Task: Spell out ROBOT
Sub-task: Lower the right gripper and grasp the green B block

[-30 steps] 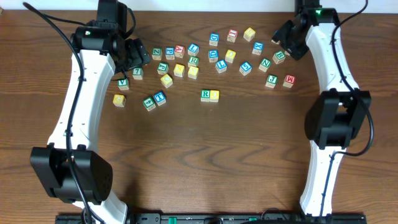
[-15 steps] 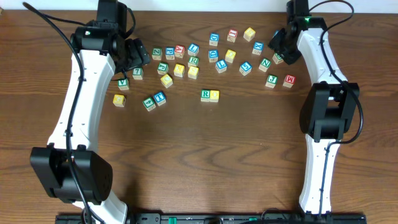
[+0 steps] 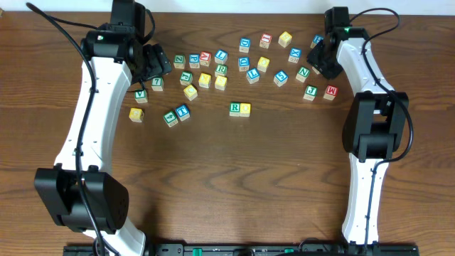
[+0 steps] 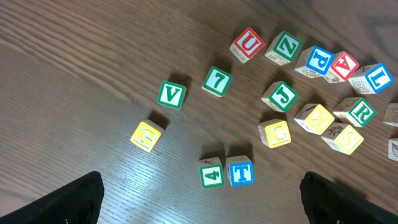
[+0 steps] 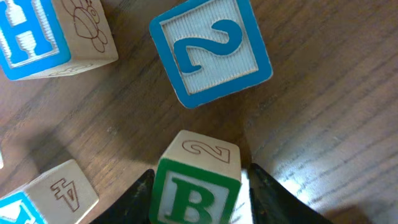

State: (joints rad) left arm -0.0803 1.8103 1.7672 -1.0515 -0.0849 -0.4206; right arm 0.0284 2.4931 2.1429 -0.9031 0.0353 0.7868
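The green-edged R cube (image 3: 234,108) lies mid-table with a plain yellow-faced cube (image 3: 245,109) touching its right side. The blue-edged T cube (image 3: 183,112) (image 4: 240,172) sits beside a green 4 cube (image 4: 212,174). In the right wrist view, the green-edged B cube (image 5: 196,190) stands on the table between my right gripper's (image 5: 198,200) two dark fingers (image 5: 138,200), which sit close against its sides. From overhead my right gripper (image 3: 323,62) covers that cube. My left gripper (image 4: 199,211) (image 3: 158,62) hangs wide open above the table with nothing between its fingers.
Other-lettered cubes are scattered across the far half of the table, among them several yellow-faced ones (image 3: 205,80). A blue 2 cube (image 5: 210,50) lies just beyond the B, and a blue H cube (image 5: 37,34) to the left. V (image 4: 171,94), 7 (image 4: 217,81) and G (image 4: 146,135) lie under the left gripper.
My right arm has come down over the cubes at the far right, and its jaws have narrowed around the B cube. The left arm has not moved.
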